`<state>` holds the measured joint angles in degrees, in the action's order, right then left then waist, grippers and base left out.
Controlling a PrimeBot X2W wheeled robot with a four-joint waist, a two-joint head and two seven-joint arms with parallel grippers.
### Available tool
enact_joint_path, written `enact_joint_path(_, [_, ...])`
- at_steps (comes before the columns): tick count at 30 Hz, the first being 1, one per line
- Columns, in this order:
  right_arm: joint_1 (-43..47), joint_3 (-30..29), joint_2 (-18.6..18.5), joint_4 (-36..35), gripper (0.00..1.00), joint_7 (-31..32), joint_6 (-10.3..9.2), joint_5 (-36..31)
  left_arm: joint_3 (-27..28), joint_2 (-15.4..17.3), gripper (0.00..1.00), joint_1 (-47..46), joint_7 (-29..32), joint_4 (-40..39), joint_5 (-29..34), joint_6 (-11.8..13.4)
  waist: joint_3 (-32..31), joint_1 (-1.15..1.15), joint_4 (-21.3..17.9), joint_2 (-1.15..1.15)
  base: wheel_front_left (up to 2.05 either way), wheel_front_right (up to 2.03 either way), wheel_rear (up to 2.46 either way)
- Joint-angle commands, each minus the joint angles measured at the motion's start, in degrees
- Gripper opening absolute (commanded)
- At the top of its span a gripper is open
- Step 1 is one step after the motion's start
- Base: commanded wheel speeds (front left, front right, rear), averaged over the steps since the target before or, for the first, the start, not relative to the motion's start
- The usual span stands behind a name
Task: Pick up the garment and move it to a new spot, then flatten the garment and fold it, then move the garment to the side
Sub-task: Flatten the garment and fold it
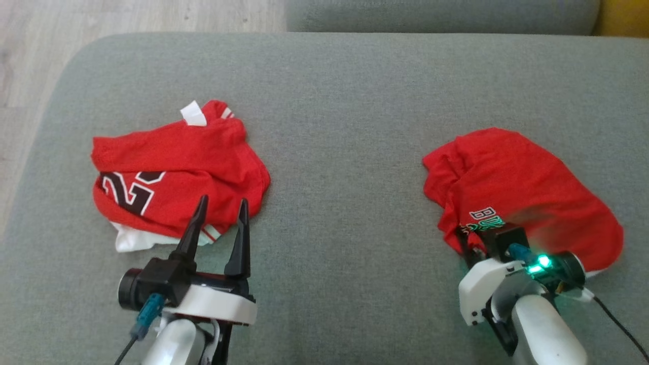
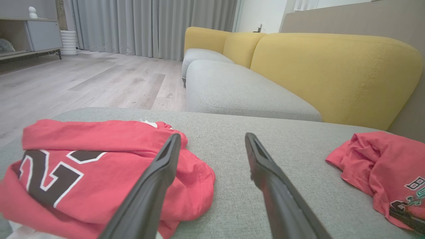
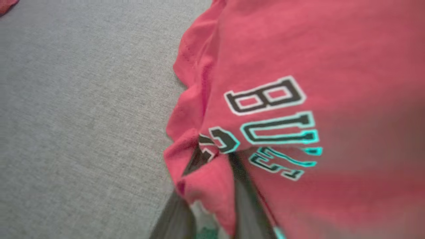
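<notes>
Your right gripper (image 3: 215,159) is nearly closed on a small fold at the near-left edge of the right garment (image 1: 522,177), which lies crumpled by the right edge of the cushion (image 1: 345,126). Your left gripper (image 1: 223,203) hangs wide open and empty, its tips over the near edge of the left garment (image 1: 172,167) towards the cushion's left edge. The pinch looks thin: lift fast and the fold may slip free, or only one layer may rise and leave the rest bunched. Carry it too far right and the cloth could slide off the cushion's edge
</notes>
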<state>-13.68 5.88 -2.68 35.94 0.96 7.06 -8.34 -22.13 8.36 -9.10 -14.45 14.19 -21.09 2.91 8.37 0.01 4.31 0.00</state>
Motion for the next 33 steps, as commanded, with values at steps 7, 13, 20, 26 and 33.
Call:
enact_joint_path(7, [-3.2,2.1,-0.2,-0.8,0.00,-4.7,0.43,4.7,3.6,-0.9,1.00,-1.4,-0.5,-0.2,1.3,-1.5,-3.5,-0.01,0.5,0.00,0.00,0.00,0.00])
enact_joint_path(13, [-8.9,6.0,-0.2,-3.9,0.00,-5.9,0.43,10.6,4.2,-1.5,1.00,-0.2,-0.5,0.4,1.8,-2.3,-6.0,-0.01,1.8,0.00,0.00,0.00,0.00])
enact_joint_path(20, [-18.1,9.2,-0.2,-8.5,0.00,-7.3,0.43,22.4,5.1,-0.7,1.00,1.3,-0.5,1.1,2.3,-2.3,-8.2,-0.01,2.0,0.00,0.00,0.00,0.00])
enact_joint_path(26, [-21.9,2.2,-0.2,-11.2,0.00,-9.8,0.43,27.8,5.5,0.1,1.00,2.3,-0.5,0.9,2.6,-2.6,-8.5,-0.01,-0.1,0.00,0.00,0.00,0.00])
enact_joint_path(33, [-9.8,-12.8,-0.2,-12.0,0.00,-8.0,0.43,27.3,6.4,-1.1,1.00,2.2,-0.5,-0.3,2.5,-2.5,-6.5,-0.01,-4.0,0.00,0.00,0.00,0.00])
